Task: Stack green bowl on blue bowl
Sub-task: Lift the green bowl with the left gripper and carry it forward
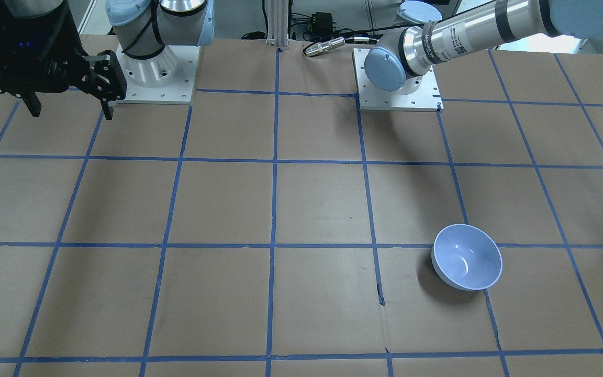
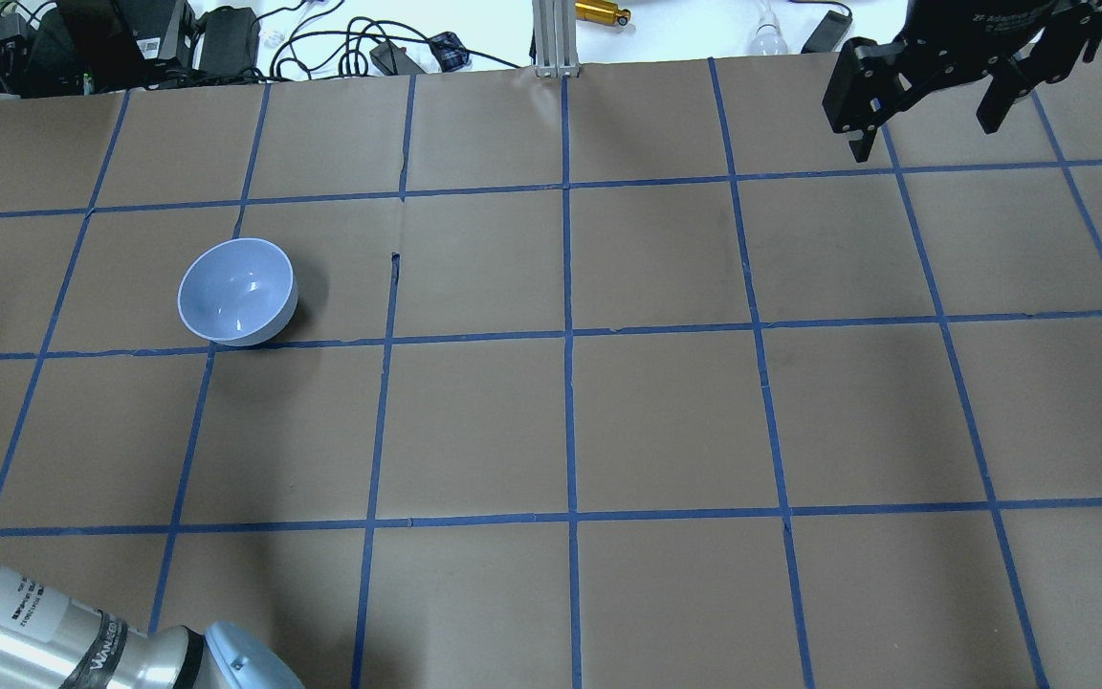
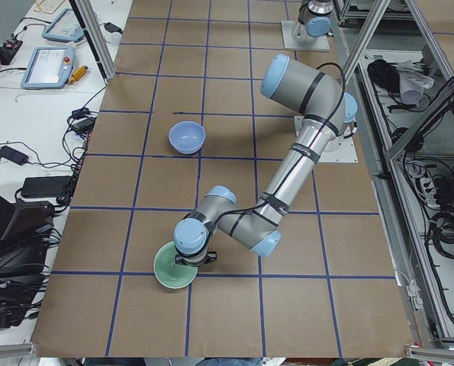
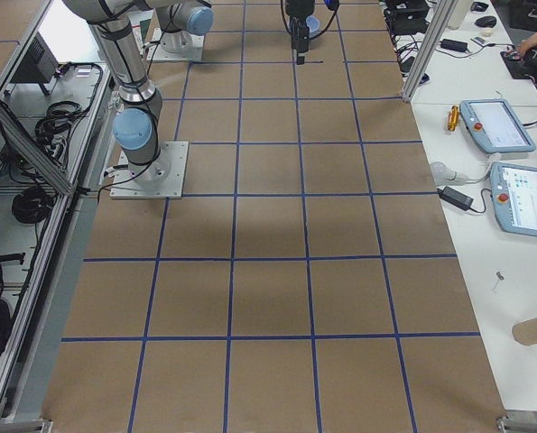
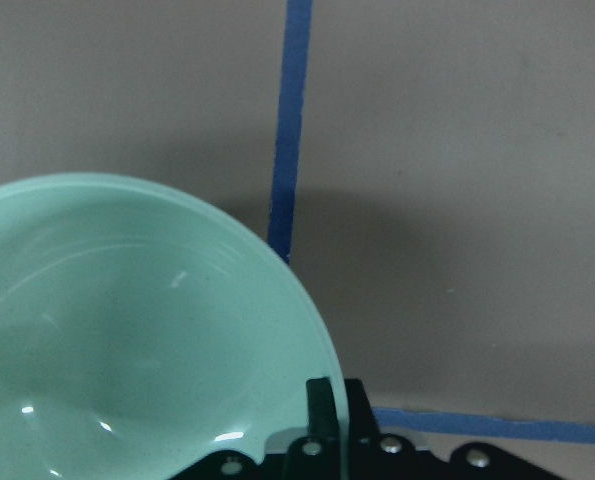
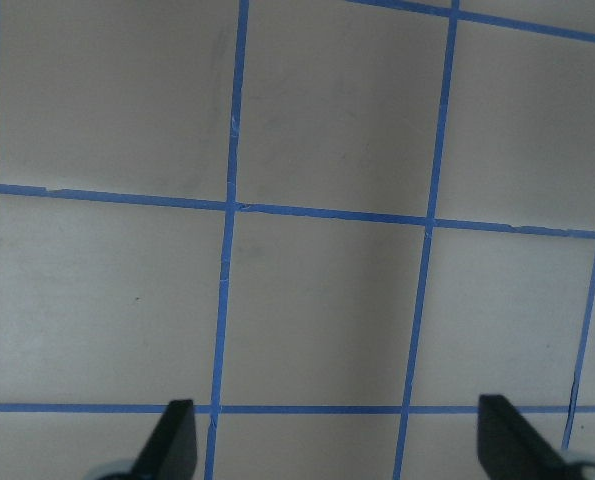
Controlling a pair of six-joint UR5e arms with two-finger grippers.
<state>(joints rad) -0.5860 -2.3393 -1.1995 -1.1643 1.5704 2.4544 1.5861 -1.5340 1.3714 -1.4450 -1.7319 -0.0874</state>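
The green bowl [image 3: 168, 271] sits near the table's end on my left, outside the overhead and front views. In the left wrist view the green bowl [image 5: 127, 330] fills the lower left. My left gripper [image 5: 339, 398] is shut on its rim, one finger inside and one outside; it also shows in the exterior left view [image 3: 187, 258]. I cannot tell whether the bowl is lifted. The blue bowl [image 2: 237, 292] stands upright and empty on the table [image 1: 467, 256] [image 3: 187, 137]. My right gripper [image 2: 924, 120] is open and empty, high above the far right [image 1: 68, 107] [image 6: 337, 445].
The table is brown paper with a blue tape grid [image 2: 567, 335]. Cables and power bricks [image 2: 130, 38] lie past the far edge. The arm bases [image 1: 155, 78] [image 1: 398, 84] stand on white plates at the robot's side.
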